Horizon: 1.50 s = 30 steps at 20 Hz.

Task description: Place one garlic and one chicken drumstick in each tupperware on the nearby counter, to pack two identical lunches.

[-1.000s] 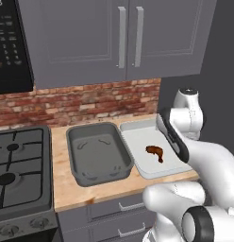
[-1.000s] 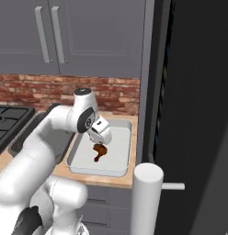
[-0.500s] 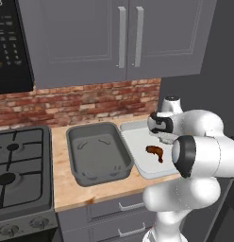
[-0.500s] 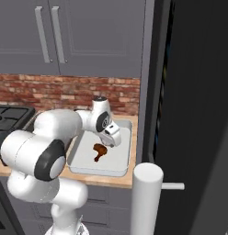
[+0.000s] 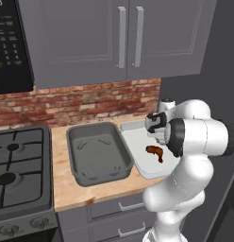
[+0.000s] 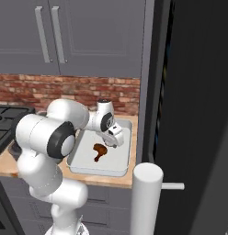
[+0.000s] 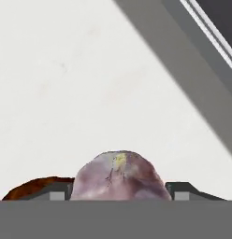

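Desk [image 5: 67, 189]: tan wood-look top over grey drawers, brick backsplash behind, grey cabinets above, black stovetop [image 5: 20, 170] at left. Dark tray [image 5: 97, 153] beside pale tray [image 5: 137, 163]. Drumstick [image 5: 155, 151] lies in pale tray. Gripper [image 7: 119, 189] low over pale tray; garlic [image 7: 120, 177] sits between its fingertips, grip itself cannot be judged.

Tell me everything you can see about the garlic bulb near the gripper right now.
The garlic is a rounded bulb, whitish with pink-purple mottling and a small yellowish spot at its top. In the hand view it sits between the two dark fingertips of the gripper, over the pale tray's floor, with the brown drumstick just beside it. Whether the fingers press it or it already rests on the tray cannot be told. Its lower part is hidden.
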{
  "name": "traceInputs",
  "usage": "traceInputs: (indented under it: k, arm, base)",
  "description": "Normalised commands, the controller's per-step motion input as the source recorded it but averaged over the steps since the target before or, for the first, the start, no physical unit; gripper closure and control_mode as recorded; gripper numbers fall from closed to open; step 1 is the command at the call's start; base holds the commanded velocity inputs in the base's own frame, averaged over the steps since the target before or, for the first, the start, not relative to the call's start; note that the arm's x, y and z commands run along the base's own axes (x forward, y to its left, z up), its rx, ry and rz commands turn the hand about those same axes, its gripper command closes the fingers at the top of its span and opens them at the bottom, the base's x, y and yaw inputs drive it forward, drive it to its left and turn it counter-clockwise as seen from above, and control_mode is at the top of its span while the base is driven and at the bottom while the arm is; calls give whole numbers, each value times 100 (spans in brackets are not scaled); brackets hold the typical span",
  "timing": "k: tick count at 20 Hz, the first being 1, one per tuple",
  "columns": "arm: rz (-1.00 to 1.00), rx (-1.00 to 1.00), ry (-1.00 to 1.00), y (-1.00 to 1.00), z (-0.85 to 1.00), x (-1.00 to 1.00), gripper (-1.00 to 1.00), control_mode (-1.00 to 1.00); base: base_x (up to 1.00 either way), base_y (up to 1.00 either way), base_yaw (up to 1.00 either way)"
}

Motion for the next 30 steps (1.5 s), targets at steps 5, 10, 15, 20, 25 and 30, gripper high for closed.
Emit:
traceInputs:
  k: [5,10,15,20,25,30]
  arm:
    - [0,-7,-8,11,62,-15,-100,-100]
    - [0,-9,-6,60,37,-97,-100,-100]
    - [0,-4,-7,39,80,-100,-100,-100]
    - [0,0,-5,28,80,-100,-100,-100]
    - [-1,0,-4,16,82,-100,-100,-100]
    - [0,0,-3,8,25,-40,-100,100]
  base:
    - [0,0,0]
    - [0,0,0]
    - [0,0,0]
    - [0,0,0]
    - [0,0,0]
    - [-60,23,0]
